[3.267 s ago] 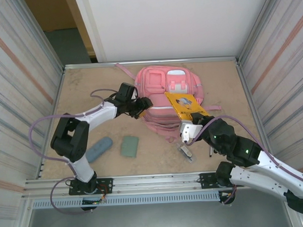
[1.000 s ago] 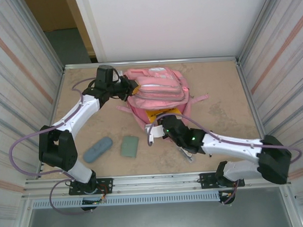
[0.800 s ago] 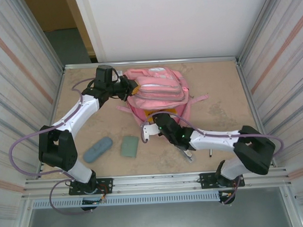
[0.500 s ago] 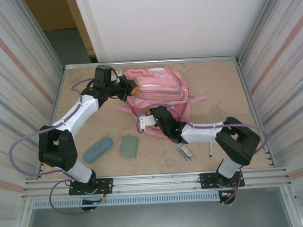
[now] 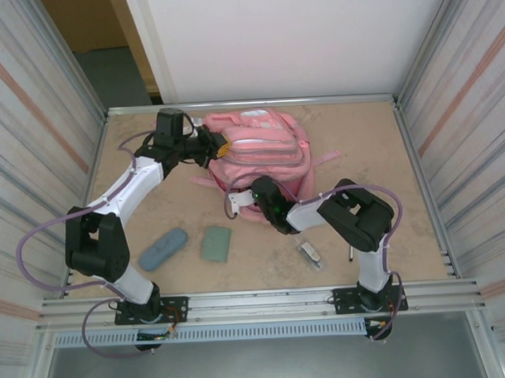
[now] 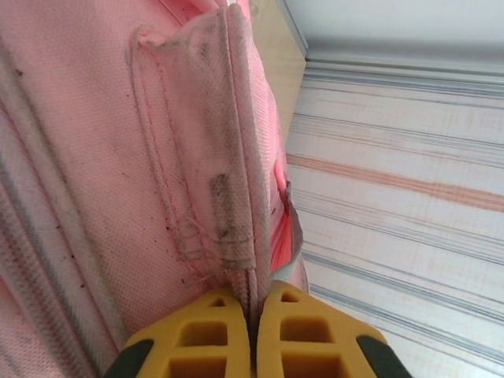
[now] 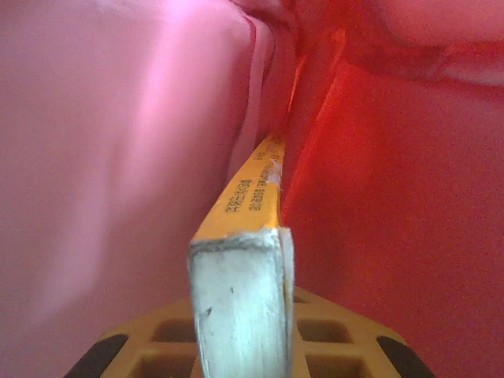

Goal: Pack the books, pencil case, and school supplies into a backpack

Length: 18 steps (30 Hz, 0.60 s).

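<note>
Backpack [image 5: 263, 143] sits upper centre of the frame, its fabric pinched by the closed left gripper [image 6: 253, 305]; right gripper [image 7: 241, 319], apparently inside it, clamps the orange-yellow book [image 7: 250, 193].

The 2 arms, left arm [image 5: 132, 186] at the frame's left and right arm [image 5: 307, 217] lower centre, have white links and black joint housings. A purple-grey cable [image 5: 20, 249] runs along each. Black base plates [image 5: 149, 310] sit at the bottom edge. The fingers [image 6: 197, 339] are yellow, with rectangular recesses and black outer corners.
</note>
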{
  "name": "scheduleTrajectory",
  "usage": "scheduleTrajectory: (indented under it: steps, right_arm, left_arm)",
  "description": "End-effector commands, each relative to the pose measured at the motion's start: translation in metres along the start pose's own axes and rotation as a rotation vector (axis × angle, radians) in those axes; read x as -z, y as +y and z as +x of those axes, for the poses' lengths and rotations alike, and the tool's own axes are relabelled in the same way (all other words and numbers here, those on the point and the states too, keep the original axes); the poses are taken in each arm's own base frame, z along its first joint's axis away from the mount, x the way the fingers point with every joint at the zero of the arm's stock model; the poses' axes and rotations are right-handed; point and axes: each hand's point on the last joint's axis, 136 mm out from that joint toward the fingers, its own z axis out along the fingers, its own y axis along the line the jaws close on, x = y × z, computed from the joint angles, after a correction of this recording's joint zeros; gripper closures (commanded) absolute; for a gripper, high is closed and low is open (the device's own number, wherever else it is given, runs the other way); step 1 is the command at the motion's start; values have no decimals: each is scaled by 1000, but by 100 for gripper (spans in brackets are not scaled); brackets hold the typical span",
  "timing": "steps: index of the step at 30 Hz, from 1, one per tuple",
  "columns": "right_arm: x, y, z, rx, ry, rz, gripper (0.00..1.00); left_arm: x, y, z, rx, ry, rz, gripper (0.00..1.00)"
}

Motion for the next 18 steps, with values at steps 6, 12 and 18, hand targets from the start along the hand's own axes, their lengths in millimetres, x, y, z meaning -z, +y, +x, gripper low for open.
scheduleTrajectory:
  steps: [6, 12, 18]
  right_arm:
    - [-28, -5, -12, 0, -62, 86, 100]
    - [-34, -23, -23, -66, -77, 77, 100]
    - [-49, -33, -10, -114, -46, 67, 98]
  left_arm:
    - [14, -45, 13, -116, 69, 116, 100]
    - [15, -44, 14, -119, 72, 110, 100]
    - [14, -46, 13, -120, 76, 111, 100]
